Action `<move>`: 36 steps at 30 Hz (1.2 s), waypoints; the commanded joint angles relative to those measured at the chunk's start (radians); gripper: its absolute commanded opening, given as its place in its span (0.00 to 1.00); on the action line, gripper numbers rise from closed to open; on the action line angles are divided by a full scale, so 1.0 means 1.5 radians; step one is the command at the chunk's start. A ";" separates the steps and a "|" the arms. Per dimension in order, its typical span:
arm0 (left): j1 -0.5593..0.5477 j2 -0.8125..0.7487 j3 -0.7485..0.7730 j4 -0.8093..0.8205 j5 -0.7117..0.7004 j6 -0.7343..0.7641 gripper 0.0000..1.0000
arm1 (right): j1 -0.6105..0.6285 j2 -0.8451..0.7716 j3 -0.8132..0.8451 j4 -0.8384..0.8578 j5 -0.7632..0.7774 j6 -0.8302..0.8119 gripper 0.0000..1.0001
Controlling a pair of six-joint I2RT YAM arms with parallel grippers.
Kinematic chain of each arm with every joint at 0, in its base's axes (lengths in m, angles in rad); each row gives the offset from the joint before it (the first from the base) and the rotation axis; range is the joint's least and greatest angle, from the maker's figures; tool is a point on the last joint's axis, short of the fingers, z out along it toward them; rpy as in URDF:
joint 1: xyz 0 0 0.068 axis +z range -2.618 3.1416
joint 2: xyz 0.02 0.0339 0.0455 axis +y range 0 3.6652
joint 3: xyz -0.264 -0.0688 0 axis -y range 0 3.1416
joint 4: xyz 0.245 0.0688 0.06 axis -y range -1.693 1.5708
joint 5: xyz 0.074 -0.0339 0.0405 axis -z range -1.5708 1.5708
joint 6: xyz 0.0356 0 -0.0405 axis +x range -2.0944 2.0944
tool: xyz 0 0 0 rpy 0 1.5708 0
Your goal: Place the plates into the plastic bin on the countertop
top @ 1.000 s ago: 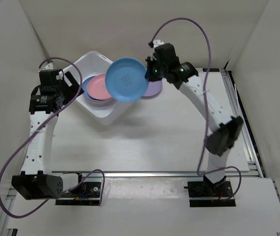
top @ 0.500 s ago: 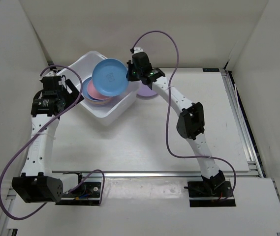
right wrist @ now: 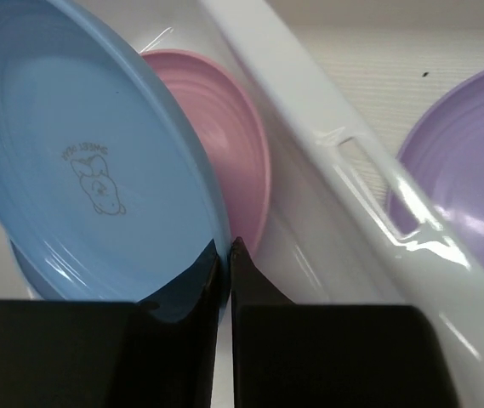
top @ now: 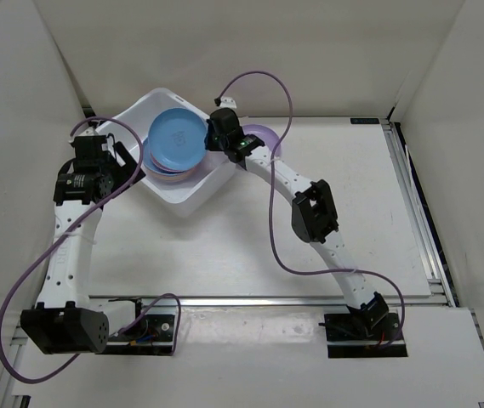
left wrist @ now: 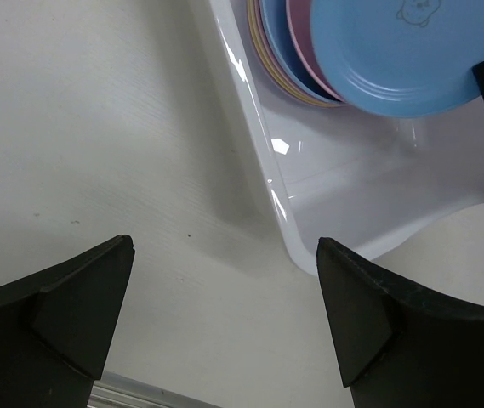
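**Blue plate now hangs over the bin, not yet let go**

Seen from above, the white surface [top: 310,246] fills the middle of the frame. The plastic bin [top: 192,197] sits at the upper left, turned at an angle.

The right arm [top: 314,212] has swung from the upper right and now stretches across to the bin's right rim. A second ago the blue plate [top: 176,141] it carries hung over that rim. The plate now sits tilted over the inside of the bin, above the stack [left wrist: 276,51] of plates already lying there, with a pink plate [right wrist: 242,161] on top.

One purple plate [top: 263,136] lies on the surface just right of the bin, partly hidden by the arm.

The right tool [right wrist: 227,255] has its fingers almost together, pinching the blue plate's edge. The left tool [left wrist: 224,289] hangs over the bin's lower left corner, much where it was. Its fingers are spread wide and hold nothing.

The carry looks done. What seems left for this plate is lowering and releasing it. The purple plate is then the only one in view left outside the bin.
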 commanded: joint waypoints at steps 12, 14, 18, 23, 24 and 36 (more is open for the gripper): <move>0.001 -0.005 0.020 -0.011 0.001 0.016 0.99 | -0.008 -0.092 -0.007 0.057 -0.066 -0.026 0.84; 0.001 0.000 0.019 -0.006 0.007 0.015 0.99 | -0.007 -0.108 -0.013 0.057 -0.092 -0.031 0.88; 0.001 0.013 0.022 -0.001 0.017 0.022 0.99 | -0.020 -0.162 -0.032 0.053 -0.120 -0.053 0.93; 0.002 0.037 0.036 0.009 0.030 0.043 0.99 | -0.133 -0.264 -0.082 0.008 -0.198 0.002 0.96; 0.002 0.039 0.038 0.011 0.036 0.047 0.99 | -0.154 -0.281 -0.101 0.004 -0.211 0.000 0.98; 0.003 0.060 0.057 0.020 0.027 0.066 1.00 | -0.259 -0.219 -0.180 -0.174 -0.145 -0.105 0.99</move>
